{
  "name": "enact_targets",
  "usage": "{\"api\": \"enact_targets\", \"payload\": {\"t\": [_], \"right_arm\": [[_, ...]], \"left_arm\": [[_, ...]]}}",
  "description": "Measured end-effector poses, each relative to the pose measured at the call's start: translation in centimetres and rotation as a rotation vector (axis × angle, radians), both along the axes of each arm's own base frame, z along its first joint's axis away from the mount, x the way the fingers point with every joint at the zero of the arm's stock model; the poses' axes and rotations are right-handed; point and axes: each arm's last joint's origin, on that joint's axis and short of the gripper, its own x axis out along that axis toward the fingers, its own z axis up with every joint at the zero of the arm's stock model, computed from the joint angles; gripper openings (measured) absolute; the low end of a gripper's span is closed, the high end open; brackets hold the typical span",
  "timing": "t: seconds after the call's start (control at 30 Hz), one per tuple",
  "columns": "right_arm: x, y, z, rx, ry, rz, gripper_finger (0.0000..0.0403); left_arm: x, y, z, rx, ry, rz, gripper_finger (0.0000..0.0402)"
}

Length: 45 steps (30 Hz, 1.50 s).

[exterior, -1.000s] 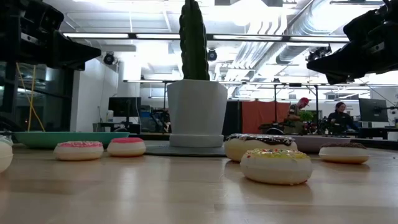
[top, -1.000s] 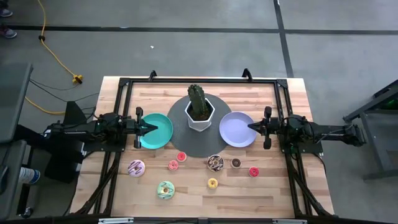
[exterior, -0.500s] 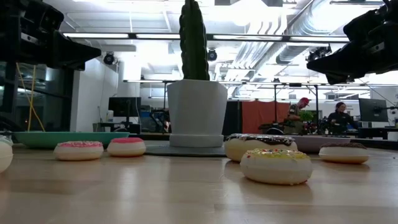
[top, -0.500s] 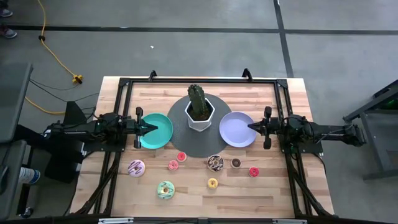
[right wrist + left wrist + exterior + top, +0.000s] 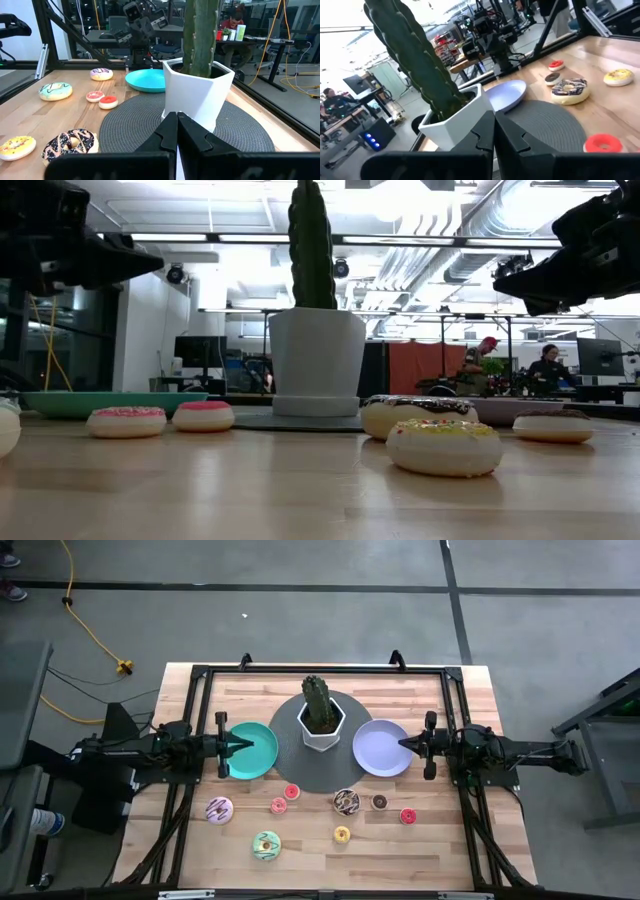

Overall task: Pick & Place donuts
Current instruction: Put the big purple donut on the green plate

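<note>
High view shows our left gripper [image 5: 243, 744] and right gripper [image 5: 404, 744] with jaws closed, empty: we should open before descending onto the pink donut [image 5: 219, 809].

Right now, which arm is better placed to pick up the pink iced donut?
Probably the left. The pink iced donut lies on the left gripper side, just below the teal plate; the right gripper is across the table.
</note>
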Motion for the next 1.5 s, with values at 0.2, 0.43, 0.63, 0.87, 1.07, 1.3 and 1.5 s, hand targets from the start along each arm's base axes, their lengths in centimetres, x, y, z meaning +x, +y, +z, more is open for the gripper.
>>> {"api": "enact_targets", "payload": {"t": [0.2,0.43,0.63,0.87,1.07,1.3,1.5], "right_arm": [[0.0,0.0,0.0,0.0,0.0,0.0,0.0],[0.0,0.0,0.0,0.0,0.0,0.0,0.0],[0.0,0.0,0.0,0.0,-0.001,0.0,0.0001],[0.0,0.0,0.0,0.0,-0.001,0.0,0.0],[0.0,0.0,0.0,0.0,-0.002,0.0,0.0],[0.0,0.0,0.0,0.0,-0.003,0.0,0.0001],[0.0,0.0,0.0,0.0,-0.004,0.0,0.0001]], "left_arm": [[0.0,-0.2,0.1,-0.217,-0.01,-0.091,0.0001],[0.0,-0.5,0.2,-0.638,0.004,-0.191,0.0001],[0.0,-0.5,0.2,-0.899,0.018,-0.188,0.0001],[-0.7,0.0,0.9,-0.911,0.152,0.105,0.0001],[-0.8,0.4,5.1,-0.944,0.295,0.322,0.0001],[1.4,0.4,10.3,-1.045,0.503,0.482,0.0001],[2.8,-0.2,13.3,-1.09,0.848,0.5,0.0001]]}}
